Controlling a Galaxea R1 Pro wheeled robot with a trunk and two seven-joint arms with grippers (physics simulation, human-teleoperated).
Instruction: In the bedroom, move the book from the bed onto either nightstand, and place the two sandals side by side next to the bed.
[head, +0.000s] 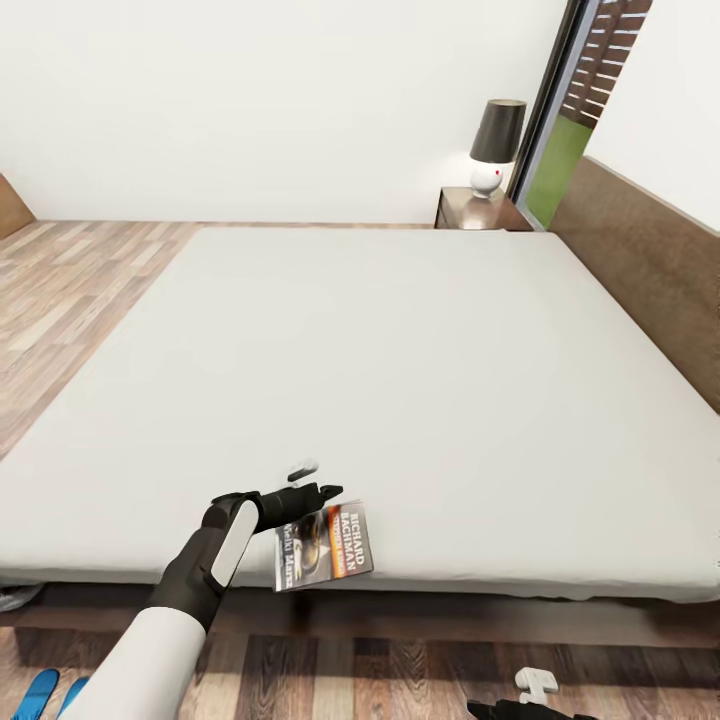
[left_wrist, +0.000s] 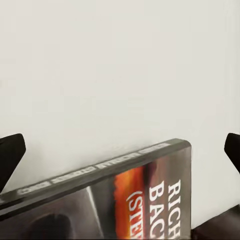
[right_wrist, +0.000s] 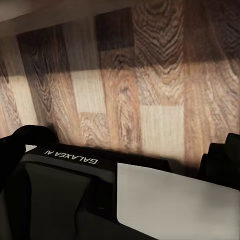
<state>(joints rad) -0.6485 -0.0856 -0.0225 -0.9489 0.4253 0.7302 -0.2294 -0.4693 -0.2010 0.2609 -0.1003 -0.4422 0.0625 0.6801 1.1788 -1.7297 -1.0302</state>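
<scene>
The book (head: 325, 545) lies at the near edge of the bed (head: 400, 360), its dark cover with the orange band facing up and one side overhanging the mattress edge. My left gripper (head: 315, 482) hovers just over the book's far side, open. In the left wrist view its two dark fingertips (left_wrist: 10, 152) stand wide apart, with the book's spine (left_wrist: 110, 167) between and below them. Two blue sandals (head: 45, 692) peek in on the floor at the lower left. The nightstand (head: 475, 208) stands beyond the bed's far corner. My right gripper (head: 520, 708) hangs low over the floor, open.
A lamp (head: 495, 145) with a dark shade sits on the nightstand. The brown headboard (head: 640, 260) runs along the right, with the tall window (head: 570, 130) behind it. Wood-plank floor (right_wrist: 150, 75) lies under my right gripper, beside the robot's own body (right_wrist: 70, 190).
</scene>
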